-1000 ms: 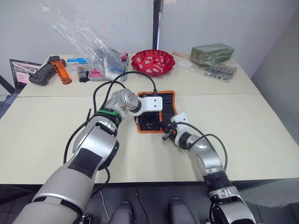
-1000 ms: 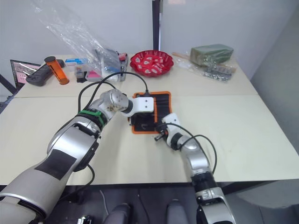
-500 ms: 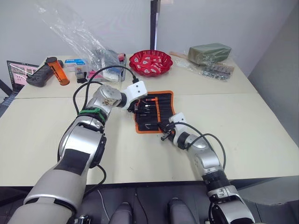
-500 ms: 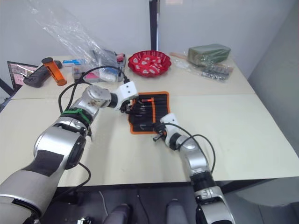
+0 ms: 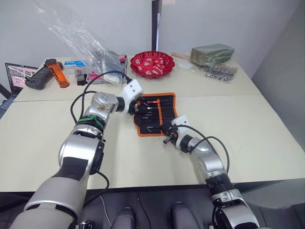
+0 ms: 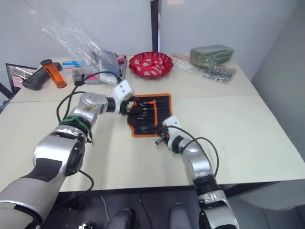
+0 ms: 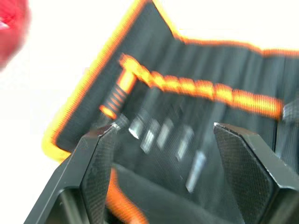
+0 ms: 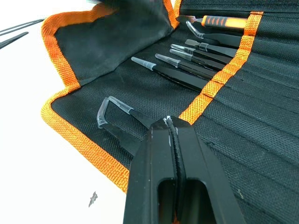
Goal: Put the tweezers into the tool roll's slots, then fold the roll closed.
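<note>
Tool roll (image 5: pixel 155 113) lies open on the table (image 5: pixel 248 124), tweezers (image 8: pixel 187 65) tucked under its orange centre strip | left gripper (image 7: pixel 163 154) hovers at the roll's left edge, fingers spread wide, holding nothing | right gripper (image 8: pixel 172 128) sits at the roll's near edge, fingers pressed together, empty

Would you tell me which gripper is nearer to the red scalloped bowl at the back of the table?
Left. The left gripper sits at the black, orange-edged tool roll's far-left corner, toward the red bowl; the right gripper is at the roll's near edge.
</note>
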{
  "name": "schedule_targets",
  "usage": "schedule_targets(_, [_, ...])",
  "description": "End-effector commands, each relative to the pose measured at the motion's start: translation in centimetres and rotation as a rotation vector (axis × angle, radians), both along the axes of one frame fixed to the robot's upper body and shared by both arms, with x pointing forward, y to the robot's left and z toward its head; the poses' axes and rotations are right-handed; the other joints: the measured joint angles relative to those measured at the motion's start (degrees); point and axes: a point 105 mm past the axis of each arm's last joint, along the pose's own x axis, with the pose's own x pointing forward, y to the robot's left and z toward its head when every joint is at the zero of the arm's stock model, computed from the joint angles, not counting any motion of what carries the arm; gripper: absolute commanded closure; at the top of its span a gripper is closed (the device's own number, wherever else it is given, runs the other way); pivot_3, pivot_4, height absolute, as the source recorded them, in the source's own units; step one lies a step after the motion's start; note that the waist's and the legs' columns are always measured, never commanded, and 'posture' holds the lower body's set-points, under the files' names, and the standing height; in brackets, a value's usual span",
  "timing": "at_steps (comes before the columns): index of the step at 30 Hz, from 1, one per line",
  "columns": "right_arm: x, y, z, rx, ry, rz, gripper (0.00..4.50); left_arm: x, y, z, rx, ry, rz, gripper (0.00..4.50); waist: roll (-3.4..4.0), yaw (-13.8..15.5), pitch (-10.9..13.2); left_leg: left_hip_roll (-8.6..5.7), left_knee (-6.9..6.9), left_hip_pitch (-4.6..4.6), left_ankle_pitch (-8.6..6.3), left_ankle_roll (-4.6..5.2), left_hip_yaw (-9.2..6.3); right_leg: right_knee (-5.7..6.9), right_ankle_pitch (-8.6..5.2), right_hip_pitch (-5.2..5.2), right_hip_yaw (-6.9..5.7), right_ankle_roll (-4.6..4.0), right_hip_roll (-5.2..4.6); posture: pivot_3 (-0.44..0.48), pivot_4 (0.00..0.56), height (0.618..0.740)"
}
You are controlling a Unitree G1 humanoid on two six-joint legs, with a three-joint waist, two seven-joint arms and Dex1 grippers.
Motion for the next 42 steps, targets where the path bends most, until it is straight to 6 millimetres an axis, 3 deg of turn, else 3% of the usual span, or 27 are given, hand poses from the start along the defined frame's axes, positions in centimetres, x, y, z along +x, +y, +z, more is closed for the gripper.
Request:
schedule_targets(1, [-0.6, -1.2, -3.2, -0.043, 0.116, -0.017, 4.5, 0.0, 3.7, 4.0, -0.147, -0.072, 0.069, 0.97, 0.0, -0.07, 0.0, 0.0, -0.02, 0.04, 0.0, 0.0, 0.0, 0.02, 0.0, -0.01, 0.0, 0.0, 0.0, 0.0, 0.15, 0.74])
schedule_targets(6, [-0.1, -0.8, -2.7, -0.048, 0.104, 0.006, 4.5, -2.1, 8.8, 4.0, -0.173, -0.08, 0.135, 0.97, 0.04, -0.11, -0.02, 0.0, -0.04, 0.2, 0.0, 0.01, 0.0, 0.09, 0.03, 0.08, 0.02, -0.06, 0.0, 0.0, 0.15, 0.74])
schedule_targets(10, [-0.1, -0.5, -1.8, -0.039, 0.077, 0.037, 4.5, -6.7, 12.4, 3.3, -0.189, -0.083, 0.202, 0.97, 0.04, -0.33, -0.02, 0.01, -0.07, 0.27, 0.0, 0.0, -0.01, 0.17, 0.13, 0.08, 0.03, -0.23, 0.0, 0.0, 0.15, 0.74])
schedule_targets(16, [-0.2, -0.2, 1.3, -0.013, 0.004, 0.087, 4.5, -12.9, 13.6, 1.7, -0.225, -0.042, 0.274, 0.97, 0.04, 0.67, -0.01, 0.03, -0.09, 0.22, 0.0, 0.0, -0.03, 0.12, 0.17, 0.05, 0.07, -0.3, 0.0, 0.0, 0.15, 0.74])
schedule_targets(20, [-0.9, 0.5, 3.9, 0.011, -0.029, 0.148, 4.5, -15.6, 13.7, -0.1, -0.231, 0.017, 0.31, 0.97, 0.11, 0.79, 0.03, 0.04, -0.14, 0.19, -0.01, 0.0, 0.02, 0.05, 0.16, 0.0, 0.09, -0.32, 0.0, 0.0, 0.15, 0.74])
schedule_targets(21, [-1.2, 0.8, 4.5, 0.016, -0.031, 0.166, 4.5, -16.1, 13.7, -0.5, -0.246, 0.03, 0.323, 0.72, 0.11, 0.92, 0.04, 0.04, -0.15, 0.18, -0.01, 0.0, 0.01, 0.06, 0.16, -0.02, 0.09, -0.32, 0.0, 0.0, 0.15, 0.74])
schedule_targets(24, [-2.1, 1.8, 5.9, 0.033, -0.036, 0.205, 3.7, -17.0, 13.5, -1.5, -0.267, 0.058, 0.339, 0.0, 0.11, 1.53, 0.04, 0.05, -0.13, 0.14, -0.01, 0.0, 0.02, 0.0, 0.15, -0.03, 0.08, -0.33, 0.0, 0.0, 0.15, 0.74])
schedule_targets(28, [-2.8, 3.7, 7.1, 0.063, -0.034, 0.239, 2.25, -17.4, 12.7, -2.2, -0.283, 0.061, 0.343, 0.0, 0.11, 1.95, 0.04, 0.04, -0.12, 0.08, -0.01, -0.01, 0.04, -0.09, 0.15, -0.03, 0.09, -0.33, 0.0, 0.0, 0.15, 0.74])
schedule_targets(33, [-2.3, 6.4, 7.2, 0.089, -0.028, 0.214, 0.67, -17.7, 12.1, -2.5, -0.296, 0.049, 0.37, 0.0, 0.11, 1.88, 0.04, 0.04, -0.14, -0.02, -0.01, -0.01, 0.04, -0.3, 0.18, -0.05, 0.08, -0.37, 0.0, 0.0, 0.15, 0.74])
schedule_targets(41, [0.3, 8.5, 6.4, 0.062, -0.031, 0.181, 0.67, -18.0, 12.4, -3.1, -0.255, 0.068, 0.412, 0.0, 0.13, 1.95, 0.05, 0.05, -0.19, -0.04, -0.01, -0.01, 0.06, -0.33, 0.19, -0.09, 0.07, -0.39, 0.0, 0.0, 0.15, 0.74])
schedule_targets(42, [0.7, 8.5, 6.3, 0.063, -0.031, 0.171, 1.2, -17.9, 12.5, -3.1, -0.253, 0.066, 0.415, 0.0, 0.13, 1.9, 0.05, 0.05, -0.2, -0.05, -0.01, -0.01, 0.06, -0.33, 0.19, -0.09, 0.06, -0.39, 0.0, 0.0, 0.15, 0.74])
